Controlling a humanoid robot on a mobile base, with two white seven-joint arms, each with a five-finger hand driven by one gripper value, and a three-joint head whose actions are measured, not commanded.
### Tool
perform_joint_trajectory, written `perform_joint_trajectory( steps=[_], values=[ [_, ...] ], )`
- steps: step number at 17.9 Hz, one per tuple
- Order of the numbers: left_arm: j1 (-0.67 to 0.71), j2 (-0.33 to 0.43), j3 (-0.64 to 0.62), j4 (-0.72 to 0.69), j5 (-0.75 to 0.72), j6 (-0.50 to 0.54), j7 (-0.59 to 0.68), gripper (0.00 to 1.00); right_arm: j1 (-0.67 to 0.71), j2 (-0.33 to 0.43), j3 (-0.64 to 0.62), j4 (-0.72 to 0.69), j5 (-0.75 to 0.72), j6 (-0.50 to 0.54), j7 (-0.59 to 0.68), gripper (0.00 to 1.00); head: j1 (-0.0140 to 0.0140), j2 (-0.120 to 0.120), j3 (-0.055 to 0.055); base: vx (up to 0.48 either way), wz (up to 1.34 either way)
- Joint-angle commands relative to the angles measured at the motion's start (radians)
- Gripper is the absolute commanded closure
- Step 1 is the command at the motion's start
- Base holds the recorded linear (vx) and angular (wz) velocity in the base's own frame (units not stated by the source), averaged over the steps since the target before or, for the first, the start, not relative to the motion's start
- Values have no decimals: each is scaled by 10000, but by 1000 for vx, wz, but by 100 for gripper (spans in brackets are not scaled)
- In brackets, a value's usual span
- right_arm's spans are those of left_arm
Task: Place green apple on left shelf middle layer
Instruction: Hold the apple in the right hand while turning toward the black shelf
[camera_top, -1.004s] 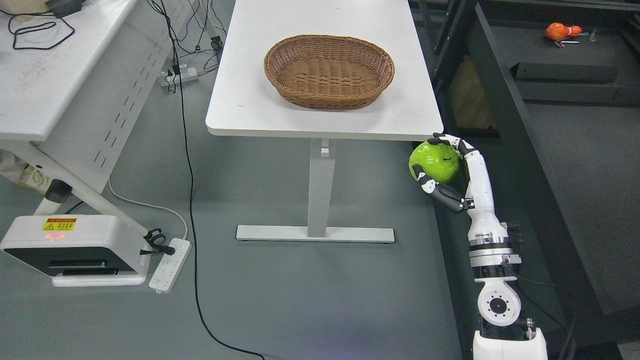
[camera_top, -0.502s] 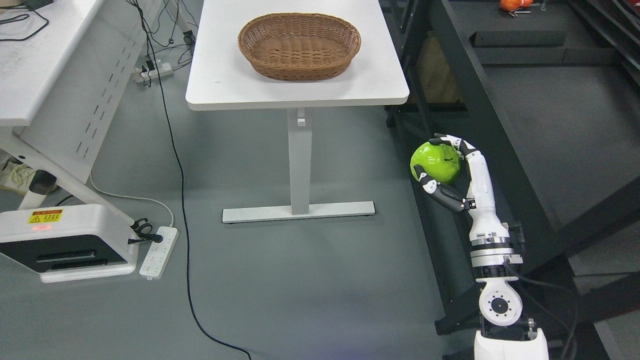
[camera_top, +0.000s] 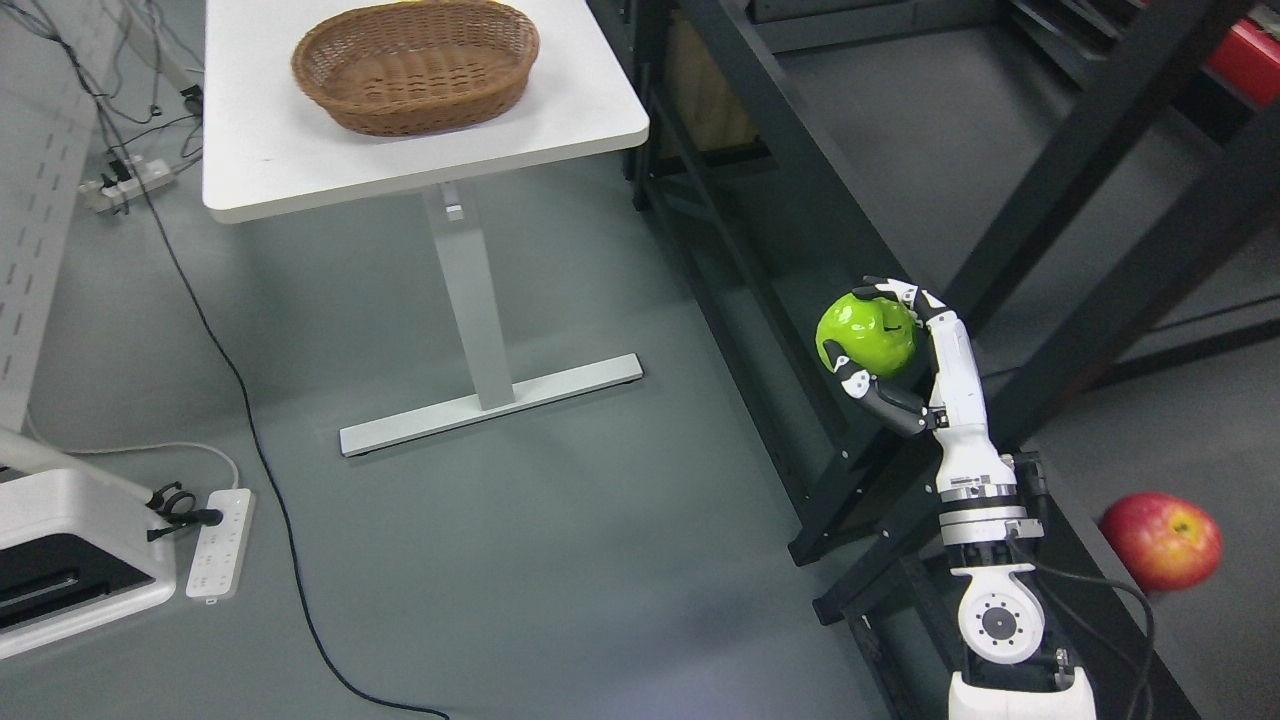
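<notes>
My right hand (camera_top: 885, 335) rises from the lower right and is shut on the green apple (camera_top: 866, 334), which it holds in the air over the front edge of a black metal shelf (camera_top: 760, 130). Fingers curl over the apple's top and the thumb presses from below. The shelf's dark grey boards run along the right side of the picture, crossed by black posts. My left arm does not show.
A red apple (camera_top: 1161, 540) lies on a shelf board at the lower right. A white table (camera_top: 300, 170) with a wicker basket (camera_top: 415, 65) stands at the upper left. A black cable (camera_top: 250, 430), a power strip (camera_top: 220, 543) and a white machine (camera_top: 60, 560) lie on the floor at left.
The camera has swung to the right: table and basket slid to the upper left, more shelf and a red apple came into view. My right hand keeps its hold on the green apple.
</notes>
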Motion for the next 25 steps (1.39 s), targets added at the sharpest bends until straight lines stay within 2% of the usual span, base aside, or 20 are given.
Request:
perform_joint_trajectory(
  steps=[1, 5, 8, 13, 25],
  values=[
    [0, 175, 1, 0, 0, -8, 1, 0, 577, -175, 845, -4, -20, -283, 280, 98, 0, 0, 0, -133, -552],
    [0, 175, 1, 0, 0, -8, 1, 0, 638, -175, 540, -4, -20, -192, 235, 98, 0, 0, 0, -119, -706],
    [0, 175, 1, 0, 0, -8, 1, 0, 501, -175, -516, -4, -35, 130, 204, 98, 0, 0, 0, -77, -736],
    [0, 175, 1, 0, 0, -8, 1, 0, 301, -175, -1868, -4, -35, 100, 204, 98, 0, 0, 0, -20, -774],
    [0, 175, 1, 0, 0, -8, 1, 0, 117, -175, -2299, 12, -20, 162, 188, 98, 0, 0, 0, 94, -720]
  ],
)
